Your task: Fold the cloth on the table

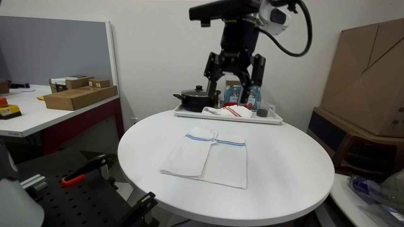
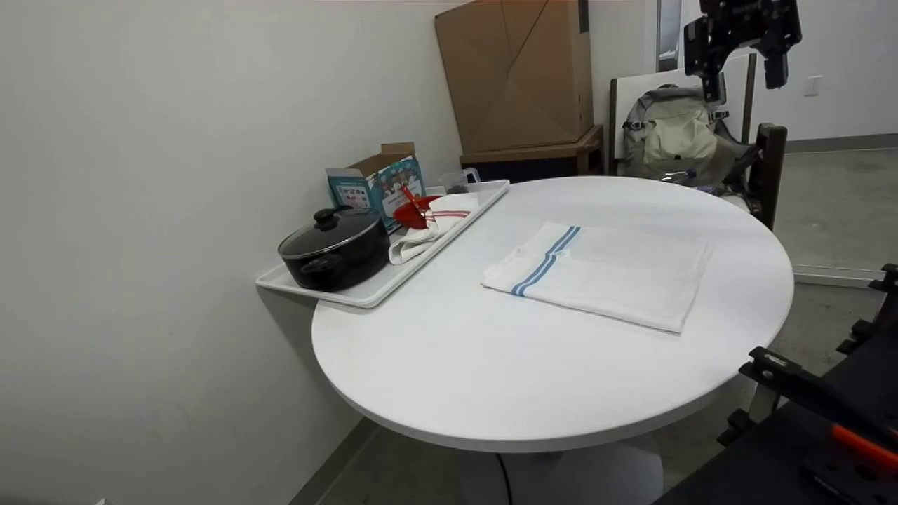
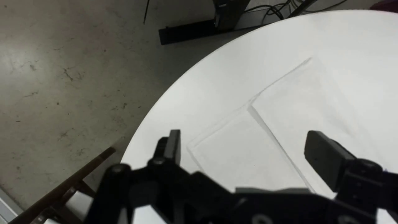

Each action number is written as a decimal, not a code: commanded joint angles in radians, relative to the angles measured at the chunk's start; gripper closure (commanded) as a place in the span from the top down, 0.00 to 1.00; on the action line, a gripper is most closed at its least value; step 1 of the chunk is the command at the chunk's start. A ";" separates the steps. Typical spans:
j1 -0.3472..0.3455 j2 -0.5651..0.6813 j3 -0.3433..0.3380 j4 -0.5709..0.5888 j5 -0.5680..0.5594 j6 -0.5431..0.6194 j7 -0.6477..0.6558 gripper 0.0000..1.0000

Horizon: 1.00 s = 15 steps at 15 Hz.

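A white cloth with blue stripes near one end lies flat on the round white table [image 1: 290,176]. It shows in both exterior views [image 1: 225,165] [image 2: 617,273] and in the wrist view [image 3: 239,155]. It is in layers, with a lengthwise seam down its middle where panel edges lie side by side or slightly overlap; I cannot tell which. A small white tag sits at the seam by the stripes. My gripper [image 1: 226,96] is open and empty, high above the table, apart from the cloth. It also shows in an exterior view [image 2: 745,85] and the wrist view [image 3: 244,140].
A white tray [image 2: 382,291] at the table's wall side holds a black lidded pot [image 2: 337,249], a colourful box [image 2: 396,182], a red bowl [image 2: 414,212], a red-striped cloth [image 2: 449,214] and a clear cup [image 1: 262,109]. A large cardboard box [image 1: 366,78] stands beyond the table.
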 commanded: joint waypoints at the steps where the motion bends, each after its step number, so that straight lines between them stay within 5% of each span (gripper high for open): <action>1: -0.026 0.258 -0.004 0.180 0.056 0.069 -0.036 1.00; 9: -0.049 0.611 0.079 0.390 0.145 0.161 -0.017 1.00; 15: -0.061 0.713 0.077 0.406 0.128 0.180 -0.004 1.00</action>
